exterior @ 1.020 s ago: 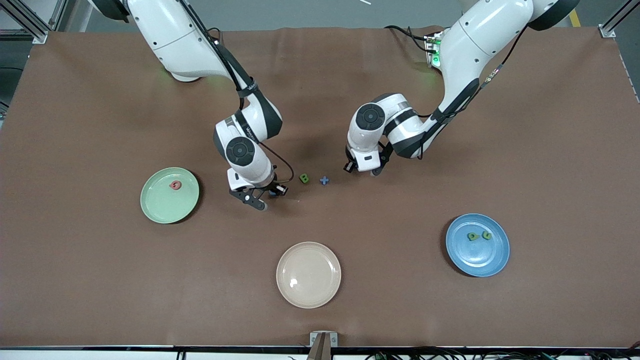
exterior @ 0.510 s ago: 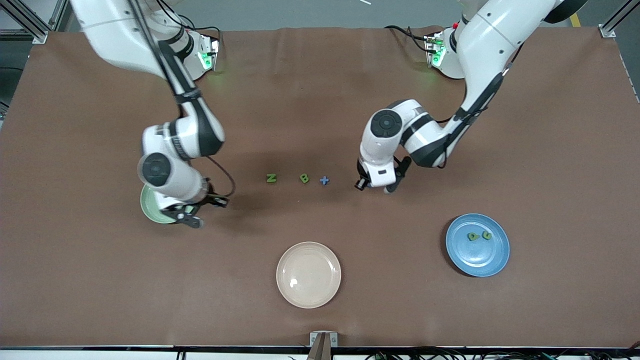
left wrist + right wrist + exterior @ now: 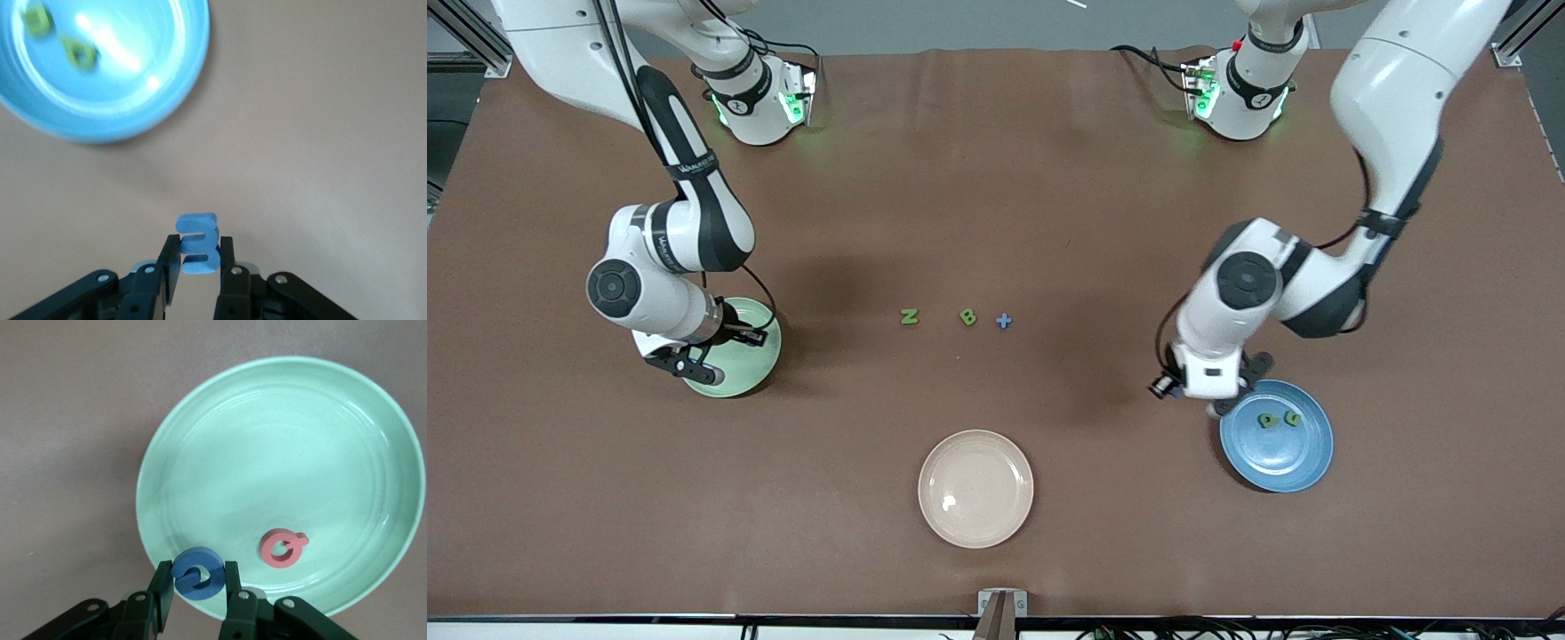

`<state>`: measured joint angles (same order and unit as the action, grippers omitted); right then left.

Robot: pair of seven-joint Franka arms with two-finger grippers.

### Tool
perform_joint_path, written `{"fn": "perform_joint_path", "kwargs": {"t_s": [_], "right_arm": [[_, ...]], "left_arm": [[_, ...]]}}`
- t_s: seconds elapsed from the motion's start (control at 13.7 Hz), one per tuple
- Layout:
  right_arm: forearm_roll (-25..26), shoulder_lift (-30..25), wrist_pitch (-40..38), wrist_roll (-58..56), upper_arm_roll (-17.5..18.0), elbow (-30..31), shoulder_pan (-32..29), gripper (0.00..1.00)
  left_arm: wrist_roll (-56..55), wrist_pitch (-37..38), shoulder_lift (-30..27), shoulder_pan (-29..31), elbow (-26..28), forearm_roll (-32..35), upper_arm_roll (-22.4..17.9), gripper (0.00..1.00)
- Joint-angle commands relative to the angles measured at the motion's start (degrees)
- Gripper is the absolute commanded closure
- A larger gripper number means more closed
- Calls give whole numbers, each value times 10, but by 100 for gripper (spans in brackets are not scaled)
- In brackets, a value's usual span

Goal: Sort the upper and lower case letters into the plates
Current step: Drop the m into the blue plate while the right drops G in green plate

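Clenched on a small round blue letter, with the right gripper over the rim of the mint green plate near the right arm's end edge of the bench. Clenched likewise on a chunky blue letter, with the left gripper over bare bench just beside the blue plate near the left arm's end edge. Moved out within the last second from the middle of the bench, where both grippers hung by the row of letters; right gripper at its plate half a second ago, left gripper only now. Judged as two carries nearly done, release next on each. Left on the bench, mid-way between the end edges: a green N, a green B and a blue cross-shaped letter. Already sorted: a red letter in the mint plate, two green letters in the blue one. Cream plate near the front edge holds nothing. Held letters and red letter visible only from the wrist cameras, hidden under the arms from the front; remaining row visible only from the front.
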<state>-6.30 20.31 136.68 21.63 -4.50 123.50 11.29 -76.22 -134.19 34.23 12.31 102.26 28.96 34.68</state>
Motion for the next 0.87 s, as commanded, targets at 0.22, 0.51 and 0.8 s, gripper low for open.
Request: {"fn": "perform_joint_path", "kwargs": {"t_s": [0.22,0.51,0.8], "right_arm": [[2,-5,74,-8,11,47,-21,100],[2,6,79,-7,11,47,-22,97],[1,10,81,-6,12,46,-21,0]], "left_arm": [[173,5,20,75,-7,16,0,94],[179,0,49,76,-23,58,-23,91],[167,-9,56,71,-22,61,-26,13]]}}
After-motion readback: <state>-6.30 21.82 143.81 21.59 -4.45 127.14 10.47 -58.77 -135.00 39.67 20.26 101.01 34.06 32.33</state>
